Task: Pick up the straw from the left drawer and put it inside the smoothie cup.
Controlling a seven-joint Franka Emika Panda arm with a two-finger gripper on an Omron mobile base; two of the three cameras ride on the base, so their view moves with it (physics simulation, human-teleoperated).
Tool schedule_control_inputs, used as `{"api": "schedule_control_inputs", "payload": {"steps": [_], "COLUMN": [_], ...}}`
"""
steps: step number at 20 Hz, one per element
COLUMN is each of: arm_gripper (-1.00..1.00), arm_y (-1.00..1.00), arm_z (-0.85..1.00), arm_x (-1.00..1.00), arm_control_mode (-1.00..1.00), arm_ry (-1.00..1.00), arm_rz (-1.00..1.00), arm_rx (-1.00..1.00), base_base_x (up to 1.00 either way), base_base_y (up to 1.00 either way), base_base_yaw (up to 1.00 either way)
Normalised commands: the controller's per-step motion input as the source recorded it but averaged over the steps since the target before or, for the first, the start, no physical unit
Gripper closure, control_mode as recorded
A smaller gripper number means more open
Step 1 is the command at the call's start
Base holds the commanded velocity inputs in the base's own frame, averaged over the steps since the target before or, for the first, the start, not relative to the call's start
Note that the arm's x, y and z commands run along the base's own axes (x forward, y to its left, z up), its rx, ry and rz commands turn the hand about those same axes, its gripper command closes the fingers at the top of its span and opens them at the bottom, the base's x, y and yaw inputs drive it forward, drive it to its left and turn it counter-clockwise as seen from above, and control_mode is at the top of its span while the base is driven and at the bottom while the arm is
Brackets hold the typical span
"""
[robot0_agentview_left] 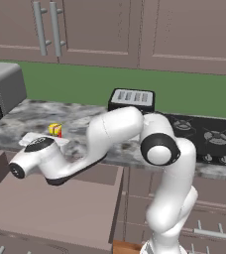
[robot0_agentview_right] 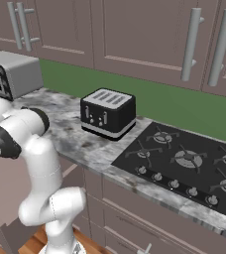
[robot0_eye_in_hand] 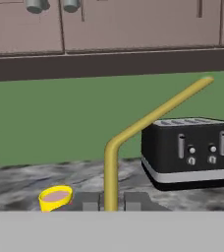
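Your straw (robot0_eye_in_hand: 111, 167) is pinched in the closed claw (robot0_eye_in_hand: 111, 201), rising straight from the fingertips before its bent end slants away toward the toaster (robot0_eye_in_hand: 192, 151). The cup (robot0_eye_in_hand: 56, 198) sits on the desk (robot0_eye_in_hand: 15, 184) just to the claw's left in the hand view, mouth up, so carry the straw that way.

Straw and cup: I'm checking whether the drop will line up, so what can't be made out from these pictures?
- Straw: in the hand view its lower end is hidden between the fingers of the shut claw.
- Cup: hand view shows little more than its rim, the side cut off at the bottom; in the left base view it is too small to judge.
- Drawer: the arm hides part of its floor.
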Motion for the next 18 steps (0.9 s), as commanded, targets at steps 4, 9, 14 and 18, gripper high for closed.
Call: {"api": "schedule_control_inputs", "payload": {"steps": [4, 9, 14, 18], "arm_gripper": [1.00, 1.00, 1.00, 1.00], "arm_y": [-0.15, -0.04, 0.00, -0.03], "arm_z": [0.50, 0.29, 0.08, 0.00], "arm_x": [0.00, 0.13, 0.15, 0.19], "arm_control_mode": [-1.00, -1.00, -1.00, -1.00], "arm_ry": [-0.17, -0.06, -0.03, 0.00], "arm_rz": [0.00, 0.00, 0.03, 0.04], "arm_rx": [0.00, 0.00, 0.00, 0.00], "base_base_x": [0.00, 0.00, 0.00, 0.00], "base_base_y": [0.00, 0.00, 0.00, 0.00], "base_base_yaw": [0.00, 0.00, 0.00, 0.00]}}
